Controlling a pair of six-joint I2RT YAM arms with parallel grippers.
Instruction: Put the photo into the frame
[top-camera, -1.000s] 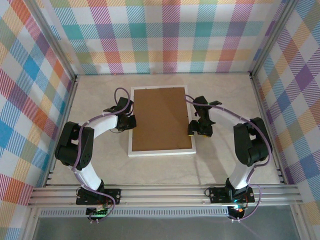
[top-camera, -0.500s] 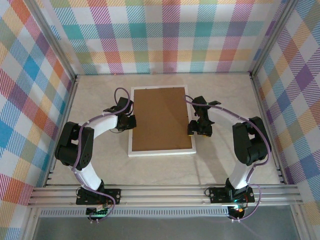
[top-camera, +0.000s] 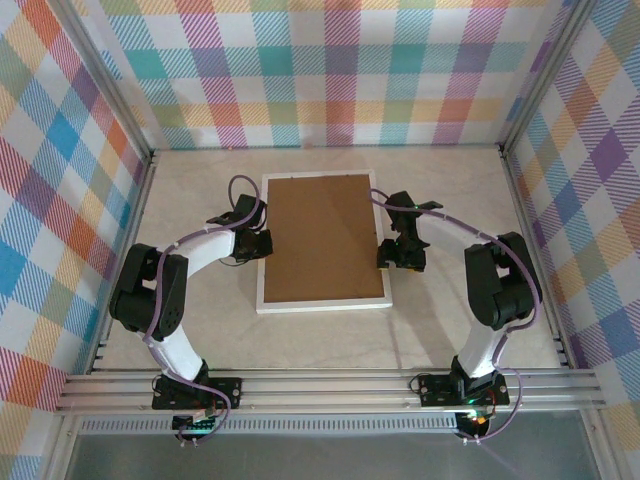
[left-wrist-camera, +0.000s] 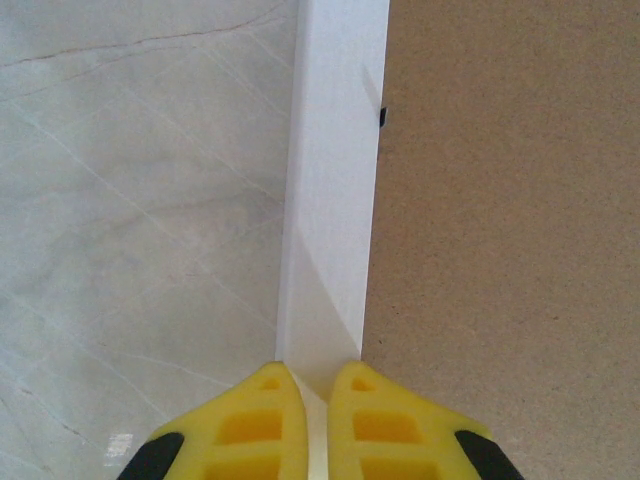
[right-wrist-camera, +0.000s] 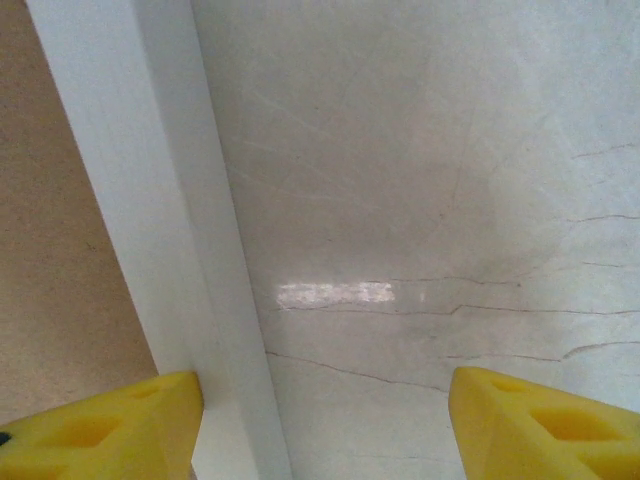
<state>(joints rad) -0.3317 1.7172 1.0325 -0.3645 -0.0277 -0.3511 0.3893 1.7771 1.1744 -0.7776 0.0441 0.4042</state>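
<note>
The large white-moulded rectangular frame (top-camera: 322, 304) lies mid-picture on the pale marbled worktop (top-camera: 450, 190), back upward. A plain brown backing board (top-camera: 322, 240) hides its pane. The left gripper (left-wrist-camera: 315, 372) has its jaws pressed together over the left border, and any grip there is unclear. The right gripper (right-wrist-camera: 325, 385) gapes astride the right border, holding nothing.

Plaid-patterned walls (top-camera: 330, 70) in pastel colours are closing in the pale, marble-veined counter (top-camera: 450, 190) on three sides. Aluminium rails (top-camera: 330, 390) are running along its near edge, and light is glinting off the polished surface as a soft white patch (right-wrist-camera: 335, 292).
</note>
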